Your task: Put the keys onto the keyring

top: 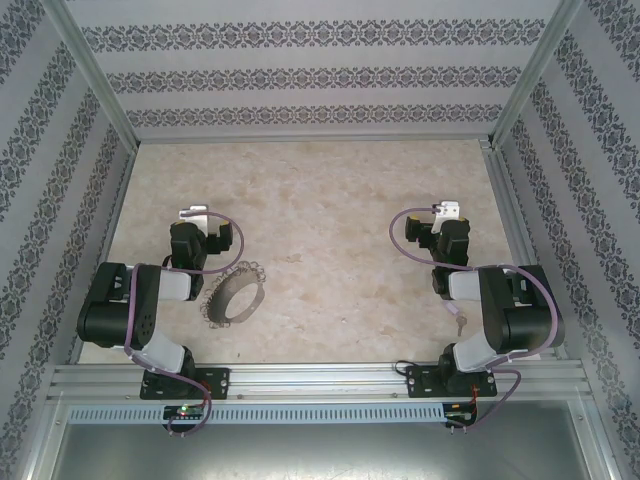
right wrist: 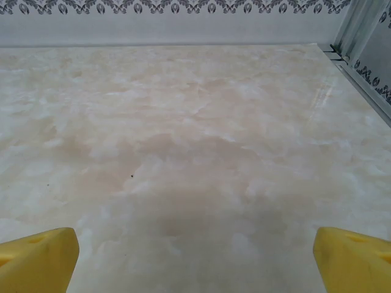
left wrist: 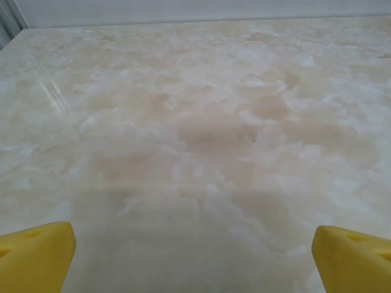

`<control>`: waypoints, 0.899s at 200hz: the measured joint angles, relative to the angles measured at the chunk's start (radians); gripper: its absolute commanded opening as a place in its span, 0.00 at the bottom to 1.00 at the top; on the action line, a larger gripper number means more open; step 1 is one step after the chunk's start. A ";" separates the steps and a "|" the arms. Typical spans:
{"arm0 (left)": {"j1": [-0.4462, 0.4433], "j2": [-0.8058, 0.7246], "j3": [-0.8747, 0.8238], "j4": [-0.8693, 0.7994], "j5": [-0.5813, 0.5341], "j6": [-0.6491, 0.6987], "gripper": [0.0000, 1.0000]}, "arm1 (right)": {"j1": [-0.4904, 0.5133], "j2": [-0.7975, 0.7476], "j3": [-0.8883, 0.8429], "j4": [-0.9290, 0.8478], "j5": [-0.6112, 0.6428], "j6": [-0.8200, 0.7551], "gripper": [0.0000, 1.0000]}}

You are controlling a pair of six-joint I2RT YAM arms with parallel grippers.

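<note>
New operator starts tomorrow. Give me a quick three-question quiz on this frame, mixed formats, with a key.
1. True or false: the left claw and the right claw both have their fingers spread wide with nothing between them.
2. Where does the keyring lie?
A) on the left half of the table
B) on the right half
C) against the back wall
3. Fill in: the loose key lies next to the ___ arm.

Key: 1 true; 2 A; 3 right.
</note>
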 measured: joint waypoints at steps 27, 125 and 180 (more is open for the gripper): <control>0.000 0.000 0.000 0.000 0.000 0.000 1.00 | 0.000 0.000 0.000 0.000 -0.003 0.000 0.98; 0.000 0.000 0.000 0.000 0.000 0.000 1.00 | -0.003 0.000 0.000 0.000 -0.027 0.000 0.98; 0.000 -0.030 0.028 -0.103 -0.001 -0.002 1.00 | -0.022 -0.033 0.000 -0.043 -0.053 0.002 0.98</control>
